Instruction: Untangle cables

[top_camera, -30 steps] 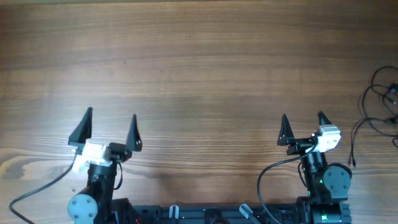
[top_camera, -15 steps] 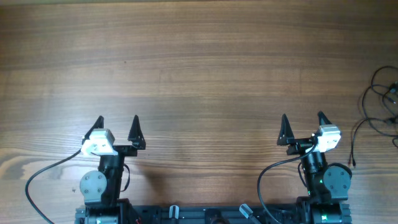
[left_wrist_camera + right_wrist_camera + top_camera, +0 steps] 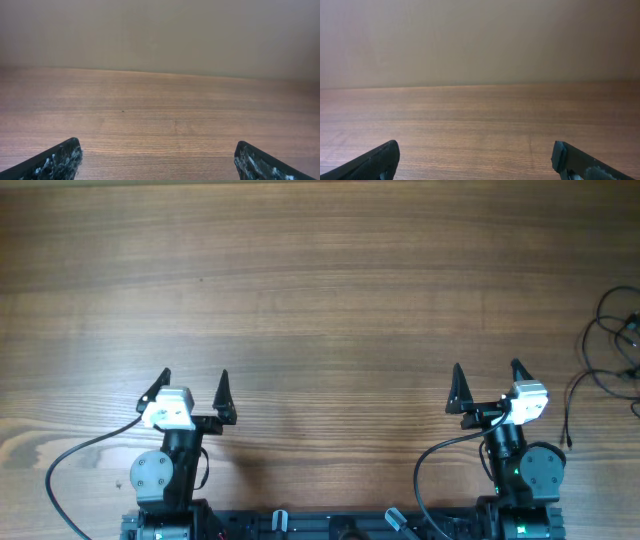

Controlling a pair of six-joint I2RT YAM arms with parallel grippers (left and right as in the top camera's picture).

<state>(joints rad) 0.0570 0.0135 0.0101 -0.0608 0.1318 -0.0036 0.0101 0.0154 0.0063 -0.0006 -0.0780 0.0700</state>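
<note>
Risks shoving the cables (image 3: 608,350) off the table (image 3: 320,280) at its right edge on a clumsy reach, with left end effector (image 3: 192,387) and right end effector (image 3: 485,380) spread, empty.

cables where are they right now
In the overhead view the cables lie tangled at the far right edge of the table, partly cut off by the frame, to the right of the right gripper; neither wrist view shows them.
</note>
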